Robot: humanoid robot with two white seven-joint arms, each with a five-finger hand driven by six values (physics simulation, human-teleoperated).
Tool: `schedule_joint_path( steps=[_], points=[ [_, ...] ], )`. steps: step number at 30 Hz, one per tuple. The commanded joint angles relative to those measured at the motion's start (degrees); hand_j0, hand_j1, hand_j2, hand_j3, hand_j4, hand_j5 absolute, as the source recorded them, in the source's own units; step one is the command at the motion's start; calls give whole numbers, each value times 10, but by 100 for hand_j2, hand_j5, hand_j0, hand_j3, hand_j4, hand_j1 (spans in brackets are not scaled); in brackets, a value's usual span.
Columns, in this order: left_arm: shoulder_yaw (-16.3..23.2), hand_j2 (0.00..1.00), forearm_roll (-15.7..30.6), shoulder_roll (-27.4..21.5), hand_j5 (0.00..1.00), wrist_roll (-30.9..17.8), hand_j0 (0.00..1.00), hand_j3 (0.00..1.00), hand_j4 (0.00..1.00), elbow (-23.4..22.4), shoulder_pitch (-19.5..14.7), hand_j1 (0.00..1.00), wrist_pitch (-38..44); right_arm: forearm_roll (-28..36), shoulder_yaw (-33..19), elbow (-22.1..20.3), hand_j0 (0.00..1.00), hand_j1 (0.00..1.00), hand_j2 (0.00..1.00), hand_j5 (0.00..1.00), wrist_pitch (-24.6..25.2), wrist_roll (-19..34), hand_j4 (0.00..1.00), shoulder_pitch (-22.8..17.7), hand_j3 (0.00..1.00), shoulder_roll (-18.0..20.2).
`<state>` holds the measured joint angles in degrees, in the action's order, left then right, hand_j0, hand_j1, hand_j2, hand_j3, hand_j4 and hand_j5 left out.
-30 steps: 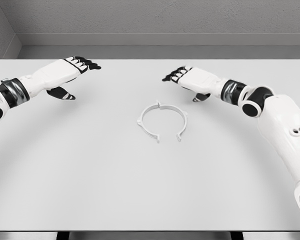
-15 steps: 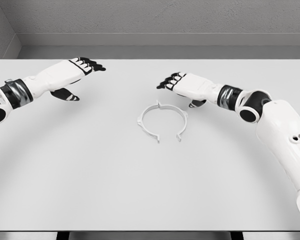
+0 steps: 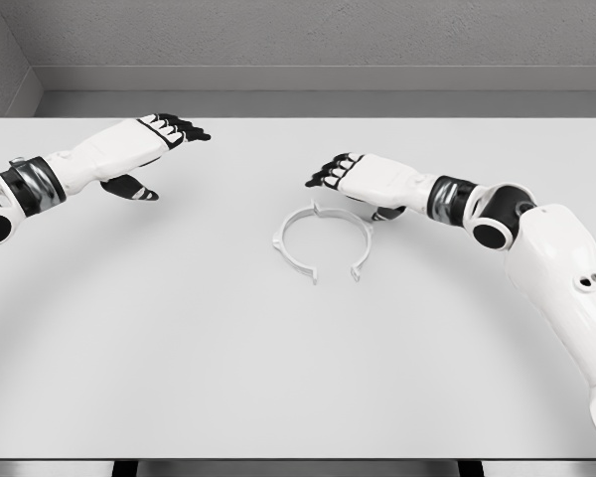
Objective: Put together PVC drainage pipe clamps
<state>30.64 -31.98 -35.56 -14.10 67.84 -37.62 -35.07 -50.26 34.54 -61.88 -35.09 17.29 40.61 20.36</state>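
The right hand [image 3: 363, 182] hovers with fingers loosely spread and holding nothing, just above the far right rim of the white pipe clamp [image 3: 323, 242]. The clamp ring lies flat mid-surface [image 3: 179, 348], its gap facing near. The left hand [image 3: 139, 149], also spread and holding nothing, hangs well apart at far left.

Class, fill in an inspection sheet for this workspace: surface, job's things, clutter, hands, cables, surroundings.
Surface: white table, flat, bare around the part.
Job's things: one white pipe clamp ring lying flat mid-table, its gap toward the robot.
Clutter: nothing seen.
Hands: left hand open, far from the ring; right hand open, just behind the ring's far right side, contact unclear.
Cables: nothing seen.
Surroundings: grey wall behind the table.
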Motion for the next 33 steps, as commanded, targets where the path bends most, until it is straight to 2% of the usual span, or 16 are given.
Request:
schedule_joint_path(
  steps=[1,19,21,22,33],
  points=[
    [-1,100,4,0,100,0,100,100,100,0,0,100,1,3,-1,-8,100,100,100,100,1,3,100,0,100,0],
    [-1,100,4,0,100,0,100,100,100,0,0,100,1,4,0,-17,100,100,100,100,1,6,100,-9,100,6],
    [-1,100,4,0,100,0,100,100,100,0,0,100,1,3,0,-35,100,100,100,100,1,7,100,-11,100,6],
    [-1,100,4,0,100,0,100,100,100,0,0,100,1,5,-1,-36,100,100,100,100,1,21,100,-12,100,6],
    [-1,100,4,-1,100,0,100,100,100,0,0,100,1,9,-1,-41,100,100,100,100,1,23,100,-14,100,3]
  ],
)
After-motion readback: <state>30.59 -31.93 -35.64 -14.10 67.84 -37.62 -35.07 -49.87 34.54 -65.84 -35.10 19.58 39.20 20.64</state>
